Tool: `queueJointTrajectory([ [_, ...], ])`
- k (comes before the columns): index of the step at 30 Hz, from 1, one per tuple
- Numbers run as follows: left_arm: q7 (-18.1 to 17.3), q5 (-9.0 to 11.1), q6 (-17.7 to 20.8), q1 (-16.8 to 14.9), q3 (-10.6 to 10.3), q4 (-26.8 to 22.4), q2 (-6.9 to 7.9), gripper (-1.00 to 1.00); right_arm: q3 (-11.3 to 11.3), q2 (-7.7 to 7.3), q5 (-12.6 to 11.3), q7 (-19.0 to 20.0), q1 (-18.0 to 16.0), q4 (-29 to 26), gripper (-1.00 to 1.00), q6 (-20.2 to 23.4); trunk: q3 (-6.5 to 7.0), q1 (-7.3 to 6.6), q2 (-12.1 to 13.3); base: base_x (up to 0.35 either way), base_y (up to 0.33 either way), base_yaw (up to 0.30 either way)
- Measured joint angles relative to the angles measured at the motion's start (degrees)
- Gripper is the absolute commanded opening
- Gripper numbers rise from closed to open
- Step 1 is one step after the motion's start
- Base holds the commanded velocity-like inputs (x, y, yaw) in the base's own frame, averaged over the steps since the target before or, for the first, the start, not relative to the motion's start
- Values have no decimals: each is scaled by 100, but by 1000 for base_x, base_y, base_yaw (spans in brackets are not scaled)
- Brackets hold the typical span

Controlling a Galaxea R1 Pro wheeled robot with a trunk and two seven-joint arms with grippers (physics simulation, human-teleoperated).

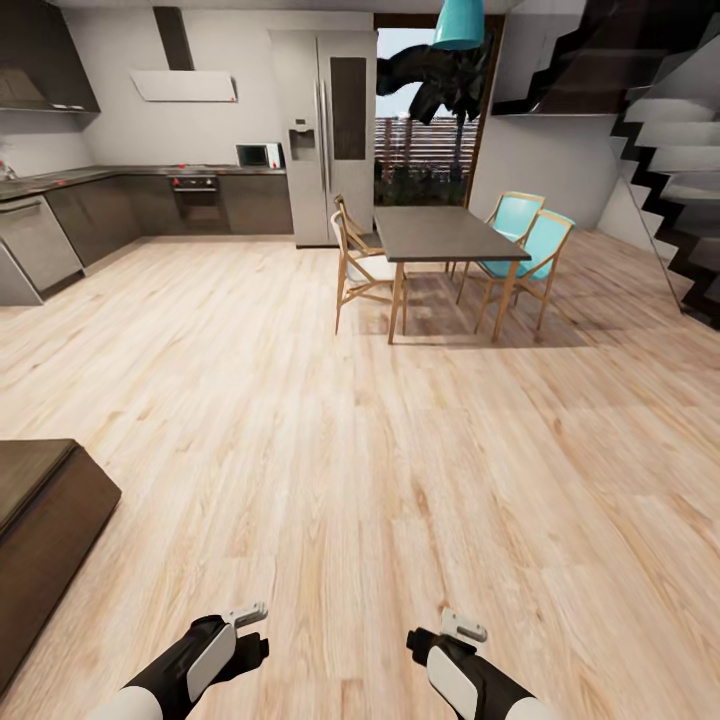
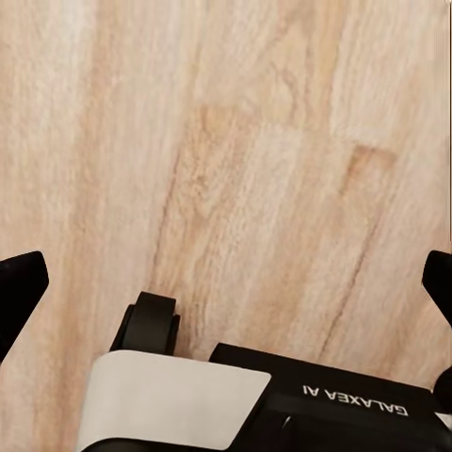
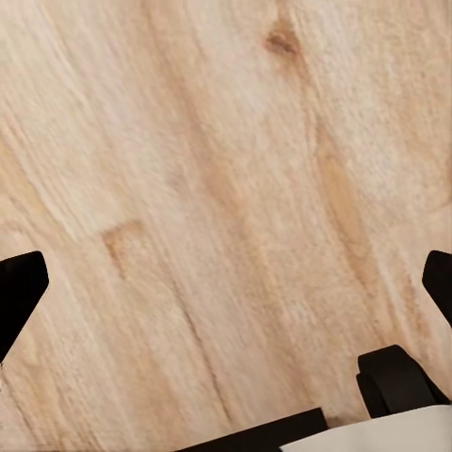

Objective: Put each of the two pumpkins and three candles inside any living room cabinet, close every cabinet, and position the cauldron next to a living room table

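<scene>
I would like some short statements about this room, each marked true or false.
1. The dining table has turquoise chairs on one side. True.
2. The fridge door is open. False: it is shut.
3. Both claws hang over bare wood floor. True.
4. The left claw holds a pumpkin. False: its fingers are wide apart and empty.
5. A dark cabinet corner is at the robot's left. True.

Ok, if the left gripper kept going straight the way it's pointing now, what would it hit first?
Probably the wood plank floor: the left gripper points down at bare planks, fingers spread wide, with nothing between. How far off it is, I can't judge.
</scene>
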Motion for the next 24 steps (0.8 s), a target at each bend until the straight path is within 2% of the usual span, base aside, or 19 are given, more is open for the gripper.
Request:
queueJointTrajectory([
  [7,-3,0,0,0,0,5,-6,100,-2,5,-24,0,0,0,100,5,67,-2,0,200,0,0],
  [14,-1,-1,0,0,0,6,-2,100,-3,16,-43,-3,0,-2,100,9,130,-2,0,317,0,0],
  [24,-1,-7,0,0,0,6,-1,100,-1,39,-42,-8,0,-10,100,9,141,-2,0,334,0,0],
])
